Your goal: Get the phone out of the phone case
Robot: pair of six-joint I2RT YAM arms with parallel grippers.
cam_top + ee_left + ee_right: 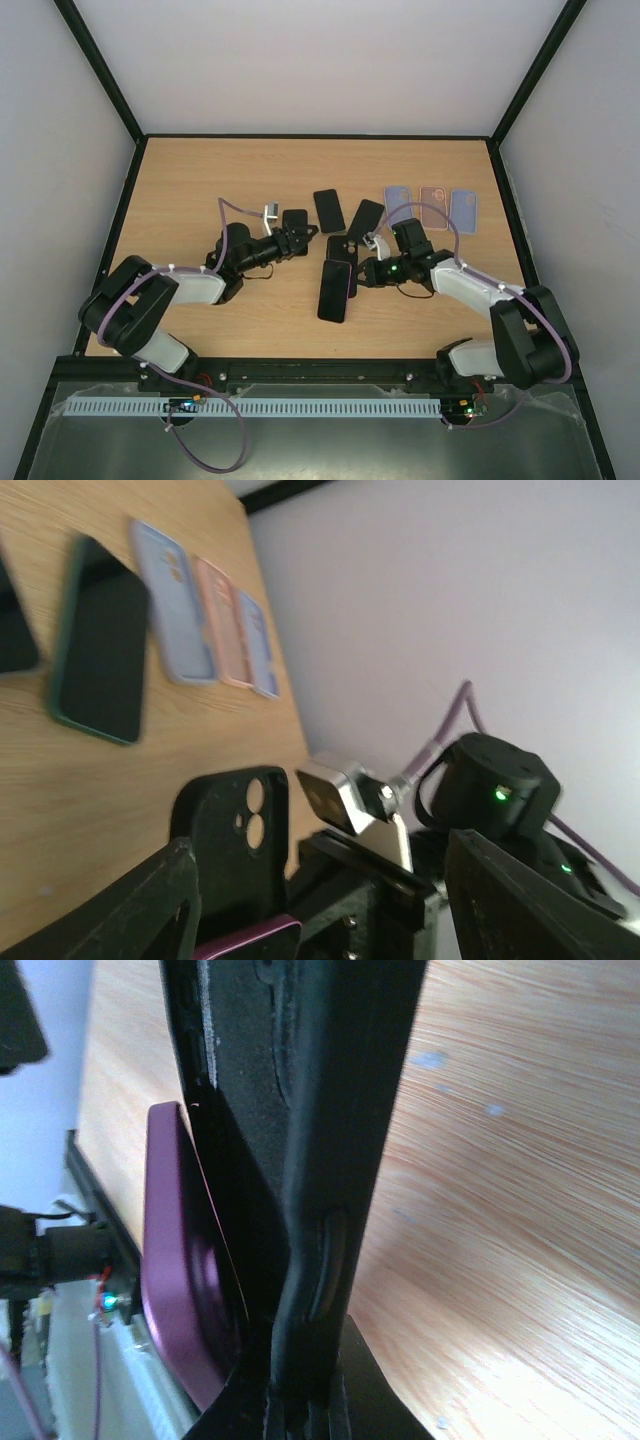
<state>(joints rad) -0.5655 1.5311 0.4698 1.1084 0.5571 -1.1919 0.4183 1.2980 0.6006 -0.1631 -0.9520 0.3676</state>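
Note:
The black phone case [342, 249] with round camera holes [236, 825] is held up over the table's middle. My right gripper [360, 272] is shut on its rim [330, 1160], which is pinched between the fingers at the bottom of the right wrist view. The phone [335, 290], dark-screened with a purple body [180, 1280], lies right beside the case on its near side, outside it. My left gripper [306, 238] hangs just left of the case, its fingers [135, 910] spread wide and open with nothing between them.
Other dark phones lie at the back: one [328, 210], another [365, 219] and a small one [295, 220]. Three pastel cases [433, 208] line up at the back right, also seen in the left wrist view [205, 610]. The right wrist camera [345, 798] is close ahead.

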